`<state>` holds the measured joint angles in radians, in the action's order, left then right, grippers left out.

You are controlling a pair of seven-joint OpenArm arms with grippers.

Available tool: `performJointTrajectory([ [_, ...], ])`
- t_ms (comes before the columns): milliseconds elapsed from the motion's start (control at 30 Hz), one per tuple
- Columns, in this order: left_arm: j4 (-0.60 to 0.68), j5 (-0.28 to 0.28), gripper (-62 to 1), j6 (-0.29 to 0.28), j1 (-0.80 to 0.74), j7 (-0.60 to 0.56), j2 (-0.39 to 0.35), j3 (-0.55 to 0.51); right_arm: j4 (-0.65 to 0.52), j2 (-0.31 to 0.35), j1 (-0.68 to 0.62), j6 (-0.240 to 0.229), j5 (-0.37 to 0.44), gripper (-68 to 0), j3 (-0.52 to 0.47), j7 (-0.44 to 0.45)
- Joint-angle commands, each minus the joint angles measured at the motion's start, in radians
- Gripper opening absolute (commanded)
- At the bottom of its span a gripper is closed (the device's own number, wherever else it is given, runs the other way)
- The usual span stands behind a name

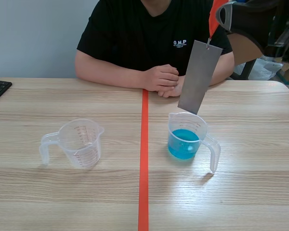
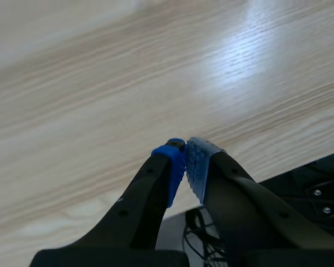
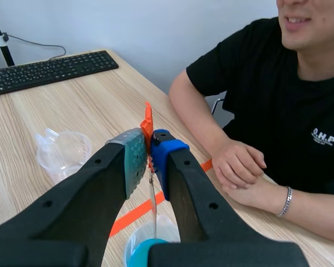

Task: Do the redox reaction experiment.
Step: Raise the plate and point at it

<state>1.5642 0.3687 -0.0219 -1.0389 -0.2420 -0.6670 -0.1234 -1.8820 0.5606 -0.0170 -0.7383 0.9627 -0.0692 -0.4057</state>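
Grey and flat, one metal strip (image 1: 200,77) is hung slightly tilted at upper right of centre, gripped by its orange tab (image 1: 215,17) in the clamped right gripper (image 3: 149,146), its lower end at the rim of the blue-liquid cup (image 1: 205,139), one of two clear measuring cups, while the empty cup (image 1: 79,143) is seen left of centre and the left gripper (image 2: 185,161) is closed on nothing.

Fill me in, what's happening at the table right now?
The right gripper is shut on an orange tab, and a grey plate hangs from it just above the cup of blue liquid, not yet dipped in. The left gripper is shut on nothing, over bare table. An empty cup stands across the tape line, and a person sits opposite with hands folded.
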Motion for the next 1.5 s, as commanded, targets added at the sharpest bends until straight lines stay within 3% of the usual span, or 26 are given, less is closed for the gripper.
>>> performJointTrajectory([
  [0,0.047,0.005,-56.2,-0.002,-0.001,-0.031,-0.028,-0.010,-0.025,0.018,0.011,-0.007,0.027,-66.0,-0.011,0.006],
  [300,0.174,0.003,-56.2,-0.020,0.113,-0.026,-0.189,-0.012,-0.036,0.018,0.011,-0.007,0.041,-66.0,-0.011,0.000],
  [467,0.198,0.002,-56.3,-0.092,0.246,-0.022,-0.232,0.000,-0.036,0.018,0.011,-0.007,0.040,-66.0,-0.011,0.000],
  [733,0.192,-0.091,-56.2,-0.123,0.546,0.027,-0.229,0.204,-0.036,0.018,0.011,-0.007,0.040,-66.0,-0.011,0.000],
  [967,0.124,-0.196,-56.2,-0.124,0.834,0.083,-0.141,0.433,-0.036,0.018,0.011,-0.007,0.040,-66.0,-0.011,0.000],
  [1200,-0.048,-0.312,-56.3,-0.128,1.059,0.087,0.004,0.622,-0.036,0.018,0.011,-0.007,0.040,-66.0,-0.011,0.000],
  [1367,-0.164,-0.371,-56.2,-0.133,1.181,0.086,0.100,0.718,-0.036,0.018,0.011,-0.007,0.040,-66.0,-0.011,0.000],
  [1467,-0.216,-0.398,-56.2,-0.165,1.237,0.086,0.157,0.744,-0.036,0.018,0.011,-0.007,0.040,-66.0,-0.011,0.000],
])
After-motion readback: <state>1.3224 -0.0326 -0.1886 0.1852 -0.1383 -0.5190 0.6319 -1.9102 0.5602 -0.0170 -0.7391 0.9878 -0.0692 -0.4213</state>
